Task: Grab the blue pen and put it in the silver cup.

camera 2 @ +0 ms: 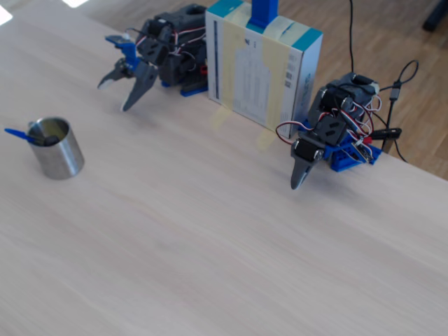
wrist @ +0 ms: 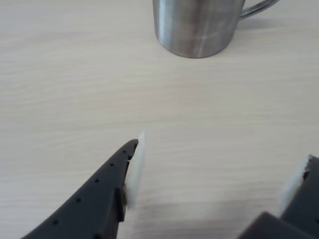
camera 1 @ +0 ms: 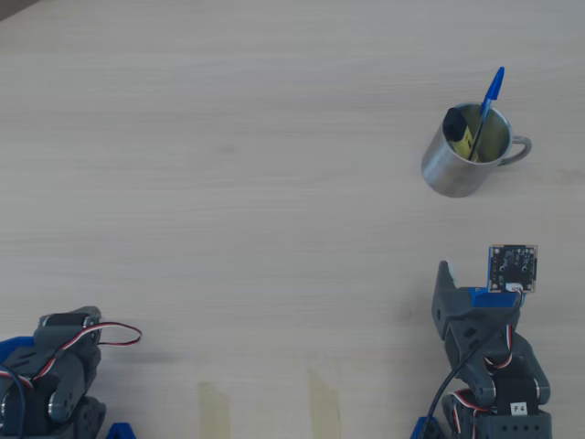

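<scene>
The silver cup stands upright at the right of the overhead view, its handle pointing right. The blue pen stands slanted inside it, with the blue cap sticking out over the far rim. The pen also shows in the fixed view, poking out of the cup. My gripper is open and empty, raised above the table and well short of the cup. In the wrist view the gripper has its jaws wide apart, with bare table between them and the cup ahead.
A yellow marker with a black cap also sits in the cup. A second arm rests at the bottom left of the overhead view. A white and teal box stands between the two arms. Two tape strips lie at the near edge.
</scene>
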